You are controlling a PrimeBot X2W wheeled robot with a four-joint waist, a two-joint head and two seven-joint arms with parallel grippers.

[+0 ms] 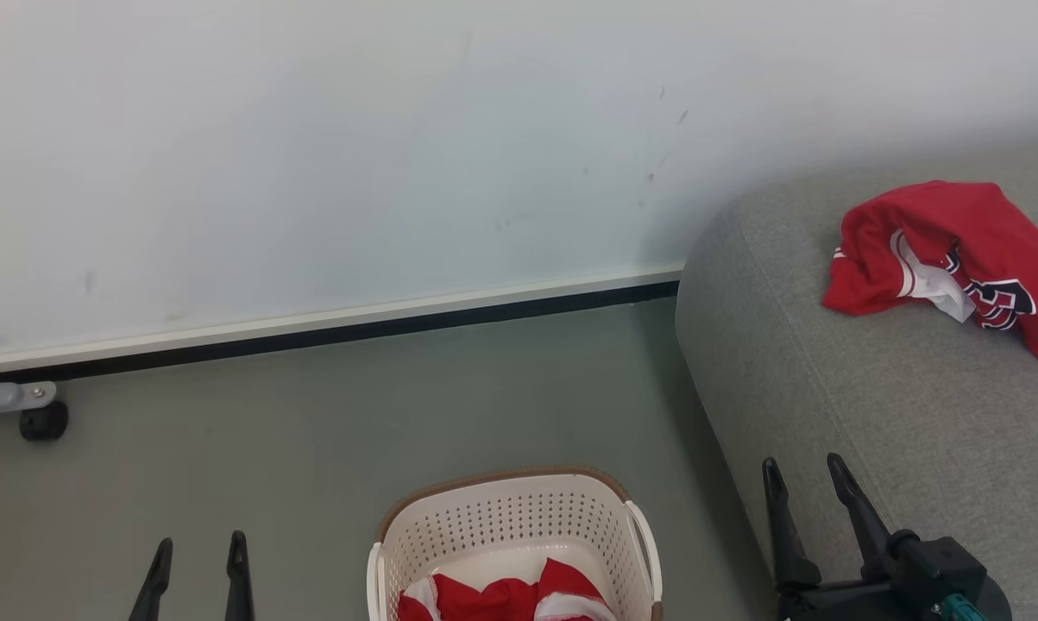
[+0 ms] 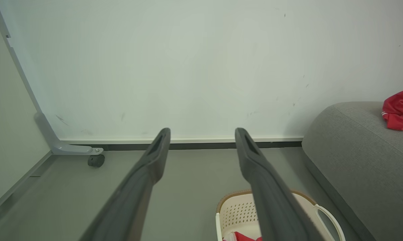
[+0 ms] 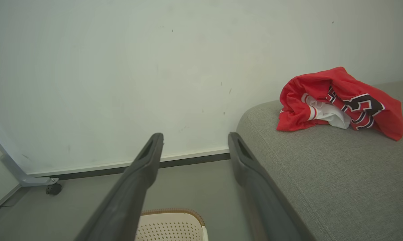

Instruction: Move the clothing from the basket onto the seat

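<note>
One red jersey (image 1: 941, 250) lies on the sofa seat (image 1: 829, 388); more red clothing (image 1: 493, 599) is left in the basket (image 1: 501, 509). My left fingers (image 1: 239, 578) and right fingers (image 1: 855, 509) stand apart, empty.

The shirt (image 1: 933, 233) is bright red with white bands and a black and white print. The other clothes (image 1: 484, 599) are red with white edges. The basket (image 1: 519, 517) is cream white with rows of little holes and a brown rim. The seat (image 1: 829, 388) is grey. The floor (image 1: 311, 448) is grey-green, the wall (image 1: 311, 129) pale, the wheel (image 1: 44, 421) black
</note>
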